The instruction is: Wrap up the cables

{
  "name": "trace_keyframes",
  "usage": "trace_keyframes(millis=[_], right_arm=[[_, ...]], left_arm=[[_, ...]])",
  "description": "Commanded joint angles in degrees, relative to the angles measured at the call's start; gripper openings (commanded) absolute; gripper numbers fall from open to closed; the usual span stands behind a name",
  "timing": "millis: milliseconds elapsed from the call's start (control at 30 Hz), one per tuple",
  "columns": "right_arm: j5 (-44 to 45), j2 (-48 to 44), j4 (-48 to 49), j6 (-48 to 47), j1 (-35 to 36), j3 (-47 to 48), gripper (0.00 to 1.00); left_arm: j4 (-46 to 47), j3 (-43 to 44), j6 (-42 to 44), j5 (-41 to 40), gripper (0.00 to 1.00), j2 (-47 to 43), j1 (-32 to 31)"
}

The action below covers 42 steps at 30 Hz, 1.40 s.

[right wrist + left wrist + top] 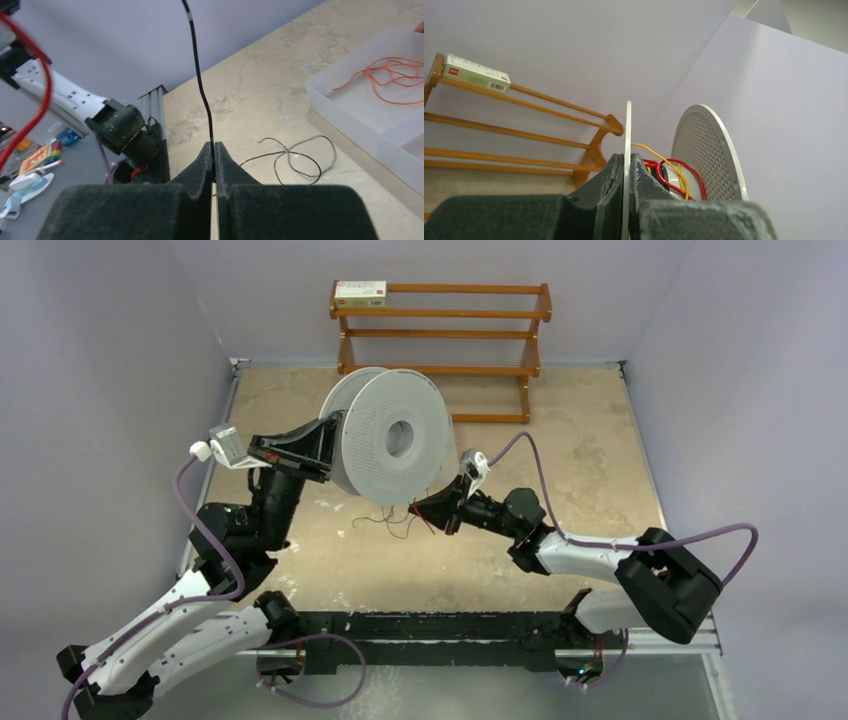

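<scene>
1. Right wrist view: my right gripper (214, 150) is clenched on a black cable (200, 85), which rises toward 12 o'clock.
2. My left gripper (626, 167) clamps one flange of the spool (709, 150); red and yellow cables (653, 164) sit at its 3 o'clock.

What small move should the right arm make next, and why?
Probably swing the black wire around the hub of the spool for a turn: the right gripper is shut on it, the left gripper clamps a flange, and red and yellow wires already sit wound between the flanges.
</scene>
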Motion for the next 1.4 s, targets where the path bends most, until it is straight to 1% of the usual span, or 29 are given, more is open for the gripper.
trace_keyframes(millis=[0, 167, 333, 467, 633, 700, 867, 1000, 1133, 1367], right_arm=[[-0.3, -2.1, 4.3, 0.2, 3.9, -0.9, 0.00], [4.9, -2.7, 0.5, -1.9, 12.0, 0.5, 0.00], [9.5, -6.1, -5.8, -3.3, 16.3, 1.8, 0.00], [13.2, -10.3, -10.7, -4.1, 19.3, 3.2, 0.04], [15.6, -14.9, -16.1, -6.0, 20.9, 6.6, 0.05], [16.4, -15.8, -18.5, -6.8, 21.2, 9.4, 0.04], [18.2, -15.8, -25.3, -9.7, 21.5, 16.6, 0.05], [19.8, -13.6, -32.8, -13.0, 21.5, 24.2, 0.06], [21.5, -11.6, -34.8, -15.8, 21.5, 29.2, 0.08], [22.8, -9.0, -36.0, -19.2, 21.6, 35.1, 0.10]], left_arm=[[10.5, 3.5, -0.4, -4.6, 0.00, 0.8, 0.2], [11.4, 4.2, 1.8, -9.1, 0.00, 4.2, 0.3], [10.5, 5.2, 5.1, -11.8, 0.00, 7.1, 0.2], [8.4, 6.4, 7.9, -13.6, 0.00, 8.9, 0.2], [4.0, 7.0, 11.6, -16.3, 0.00, 11.0, 0.2], [1.8, 7.3, 12.6, -17.0, 0.00, 11.9, 0.2], [-5.8, 9.8, 14.3, -16.2, 0.00, 14.8, 0.2], [-10.6, 10.7, 15.2, -15.2, 0.00, 16.2, 0.2], [-12.6, 9.7, 15.9, -14.8, 0.00, 16.3, 0.2], [-14.5, 8.3, 17.3, -13.5, 0.00, 14.8, 0.2]])
